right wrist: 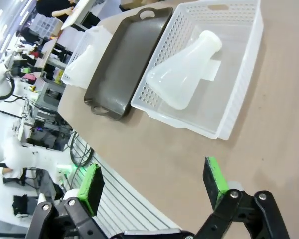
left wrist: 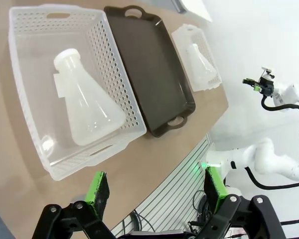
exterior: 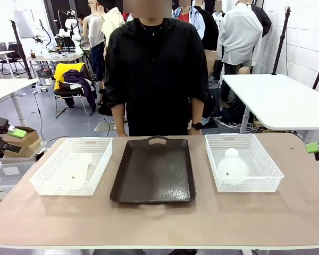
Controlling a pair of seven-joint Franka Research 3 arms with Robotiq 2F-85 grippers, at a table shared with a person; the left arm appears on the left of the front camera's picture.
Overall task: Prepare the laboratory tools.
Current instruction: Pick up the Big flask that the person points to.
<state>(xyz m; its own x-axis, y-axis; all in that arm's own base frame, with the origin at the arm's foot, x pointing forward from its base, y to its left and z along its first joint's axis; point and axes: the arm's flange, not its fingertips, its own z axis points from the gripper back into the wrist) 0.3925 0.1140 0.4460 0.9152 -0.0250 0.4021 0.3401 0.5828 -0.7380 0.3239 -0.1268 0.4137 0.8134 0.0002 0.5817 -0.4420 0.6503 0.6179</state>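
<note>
Our left fingers (left wrist: 96, 189) and right fingers (right wrist: 91, 185) hang wide open, holding nothing. The left flask (left wrist: 87, 112) lies in the left basket (left wrist: 22, 99), the right flask (right wrist: 187, 74) in the right basket (right wrist: 179, 119). We figure the tray (exterior: 154, 170) between them is where they go.

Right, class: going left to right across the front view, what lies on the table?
Left basket holding the left flask → dark brown tray → right basket holding the right flask.
</note>
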